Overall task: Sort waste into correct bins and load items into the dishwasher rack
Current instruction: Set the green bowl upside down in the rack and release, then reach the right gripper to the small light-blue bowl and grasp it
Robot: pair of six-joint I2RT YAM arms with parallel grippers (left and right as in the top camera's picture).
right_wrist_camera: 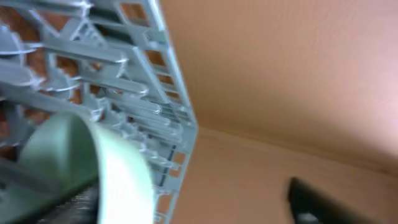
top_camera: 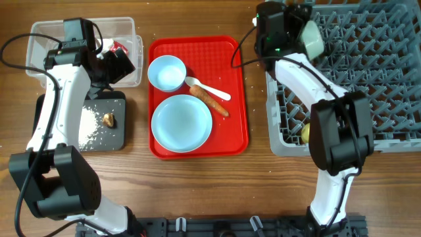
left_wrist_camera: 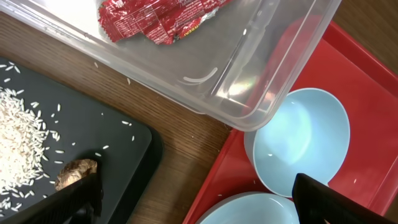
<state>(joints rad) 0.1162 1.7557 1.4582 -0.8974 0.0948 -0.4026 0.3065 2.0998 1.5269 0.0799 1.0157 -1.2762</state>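
My left gripper (top_camera: 122,66) hangs open by the clear tub's (top_camera: 39,36) near corner, with nothing between its fingers (left_wrist_camera: 336,199). A red wrapper (left_wrist_camera: 155,22) lies in the tub. The black tray (top_camera: 118,135) holds rice grains (left_wrist_camera: 18,143) and a brown scrap (left_wrist_camera: 76,172). On the red tray (top_camera: 240,99) are a small bowl (top_camera: 166,71), a blue plate (top_camera: 181,122), a white spoon (top_camera: 209,89) and a sausage stick (top_camera: 210,101). My right gripper (right_wrist_camera: 196,202) is open at the grey rack's (top_camera: 368,79) far left corner. A pale green bowl (right_wrist_camera: 118,174) leans beside its left finger.
A yellow cup (top_camera: 306,133) sits in the rack's near left corner. A strip of bare wooden table (left_wrist_camera: 186,155) runs between the black tray and the red tray. My arms' bases stand at the table's front edge.
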